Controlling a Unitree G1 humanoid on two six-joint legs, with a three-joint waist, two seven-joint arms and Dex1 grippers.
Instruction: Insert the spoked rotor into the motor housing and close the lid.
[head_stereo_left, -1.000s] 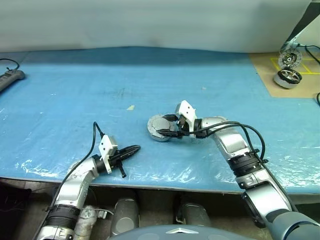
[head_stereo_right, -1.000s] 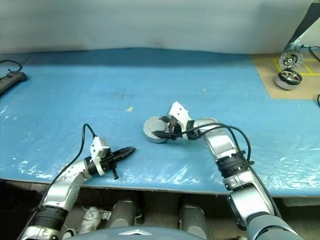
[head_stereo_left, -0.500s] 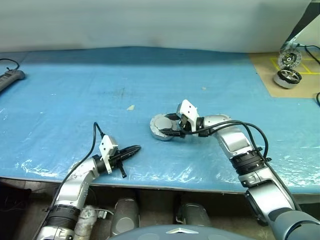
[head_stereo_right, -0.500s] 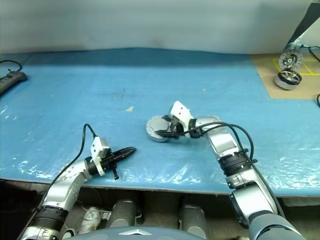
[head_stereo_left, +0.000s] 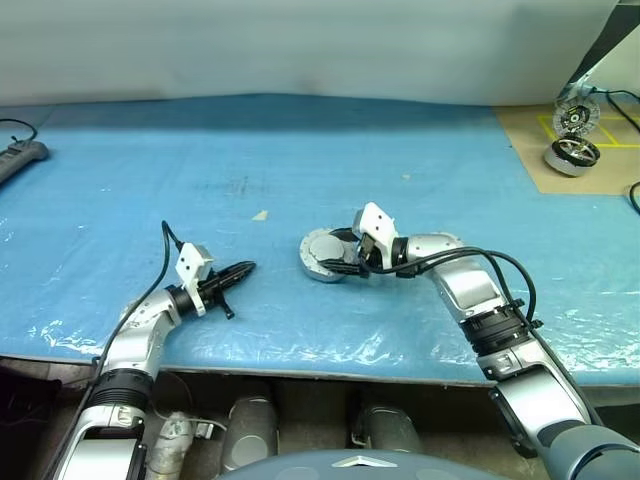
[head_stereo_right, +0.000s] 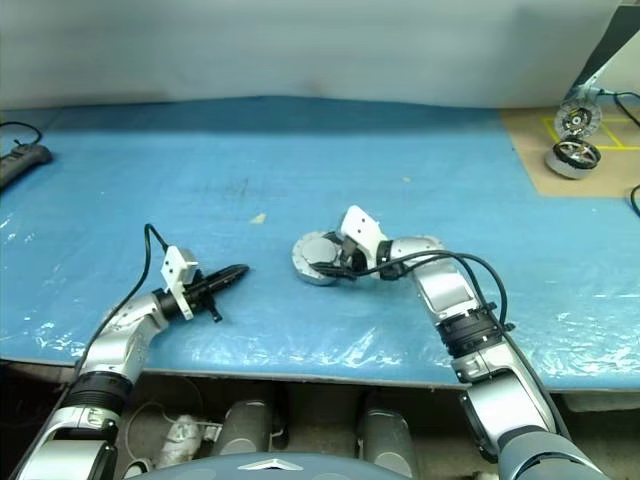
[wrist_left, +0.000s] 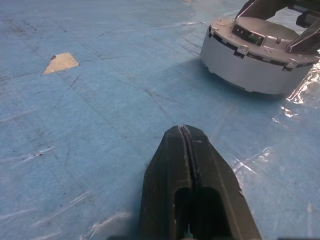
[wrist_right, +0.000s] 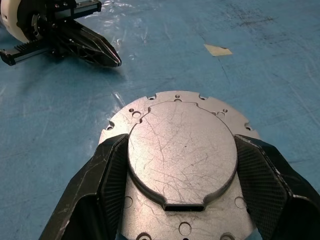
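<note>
The motor housing sits mid-table with its lid down, plain grey face up. My right gripper reaches in from the right, its two fingers pressed against opposite sides of the lid's raised round plate. My left gripper lies low over the blue sheet to the housing's left, shut and empty, pointing toward the housing with a gap between. It also appears across the table in the right wrist view, the left gripper. The spoked rotor is hidden.
A twin motor unit with an upright striped disc stands on a brown board at the back right. A power strip lies at the far left edge. A small tape scrap sticks to the blue sheet.
My left gripper has moved away from the table's front edge, further onto the table and a little left, still shut. The right gripper stays at the lid.
</note>
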